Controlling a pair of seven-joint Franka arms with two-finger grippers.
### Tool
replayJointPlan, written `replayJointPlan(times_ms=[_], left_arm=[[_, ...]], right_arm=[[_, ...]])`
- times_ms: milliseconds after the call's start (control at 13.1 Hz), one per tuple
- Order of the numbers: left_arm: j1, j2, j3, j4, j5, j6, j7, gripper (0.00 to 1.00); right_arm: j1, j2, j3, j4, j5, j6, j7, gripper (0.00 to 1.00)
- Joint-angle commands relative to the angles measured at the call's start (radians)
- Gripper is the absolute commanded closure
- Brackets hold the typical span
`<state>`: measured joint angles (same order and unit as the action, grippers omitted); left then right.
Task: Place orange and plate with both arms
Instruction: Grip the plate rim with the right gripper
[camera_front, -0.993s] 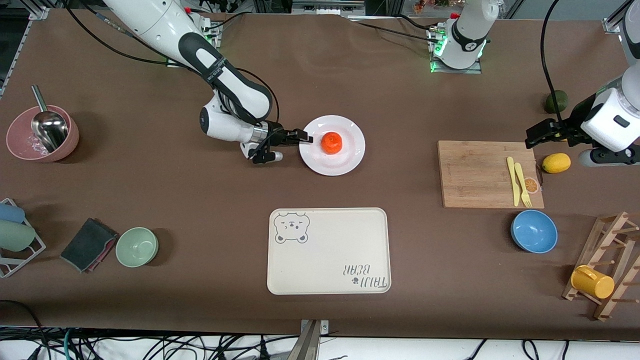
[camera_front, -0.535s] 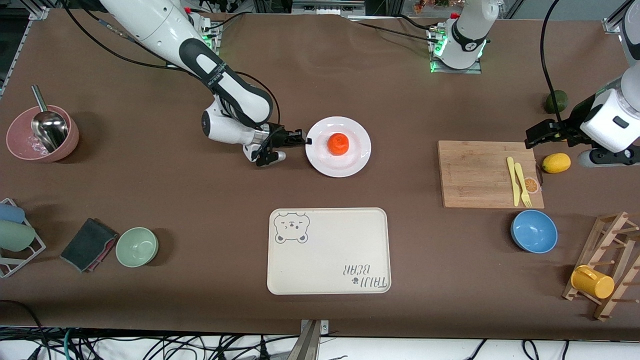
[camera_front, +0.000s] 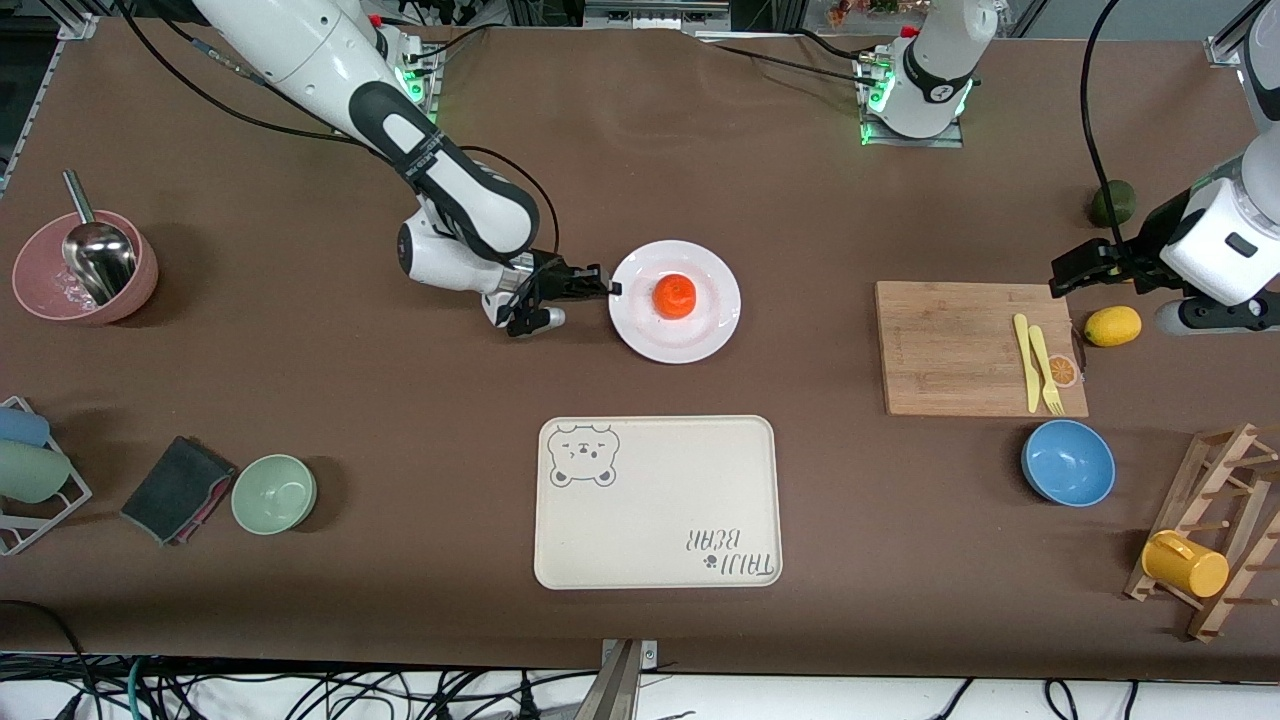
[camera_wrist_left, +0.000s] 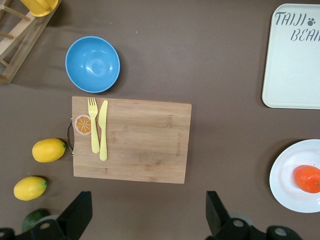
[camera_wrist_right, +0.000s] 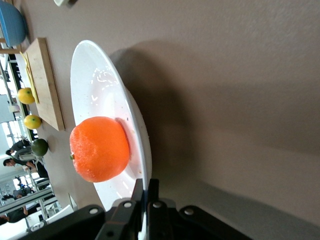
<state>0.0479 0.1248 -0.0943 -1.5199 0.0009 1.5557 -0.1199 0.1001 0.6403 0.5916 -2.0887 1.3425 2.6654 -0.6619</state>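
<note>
So the right gripper (camera_front: 606, 287) now has its fingers (camera_wrist_right: 145, 192) clamped shut on the rim of the round glossy white plate (camera_front: 700, 330), at the edge toward the right arm's end of the surface. A second ago those fingers were only partly closed around that rim, so the pinch has just finished. The plate has also shifted a bit since then: it slid toward the left arm's end, then settled slightly nearer the front camera. My guess is the grab step is done and the next thing is lifting or dragging it, probably to the cream rectangular bear-print tray (camera_front: 657, 502), which sits nearer the front camera.

The small red-orange fruit (camera_front: 675, 296) sits in the plate's shallow centre, dimpled skin, slightly squashed shape. It's loose, so tilting the plate could roll it off. In the right wrist view the plate looks thin and slick, so that grip may be slippery.

The left gripper (camera_front: 1082, 268) has its fingers spread wide and waits above the surface, just off the wooden cutting board (camera_front: 950, 350) and near a yellow lemon (camera_front: 1112, 326).
</note>
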Motion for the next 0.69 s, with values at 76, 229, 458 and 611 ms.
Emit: replayJointPlan(times_ms=[76,229,458,611], left_arm=[[0.003,0.010,-0.002,0.027,0.004,-0.022,-0.003,0.00],[0.003,0.010,-0.002,0.027,0.004,-0.022,-0.003,0.00],[0.003,0.012,-0.002,0.027,0.004,-0.022,-0.003,0.00],[0.003,0.012,-0.002,0.027,0.004,-0.022,-0.003,0.00]], right_arm=[[-0.057,0.024,0.004,0.021,0.143,-0.088,-0.155,1.00],[-0.098,0.024,0.002,0.018,0.187,-0.172,-0.237,1.00],[-0.106,0.025,-0.001,0.041,0.185,-0.174,-0.235,1.00],[-0.109,0.044,-0.003,0.094,0.187,-0.174,-0.214,1.00]])
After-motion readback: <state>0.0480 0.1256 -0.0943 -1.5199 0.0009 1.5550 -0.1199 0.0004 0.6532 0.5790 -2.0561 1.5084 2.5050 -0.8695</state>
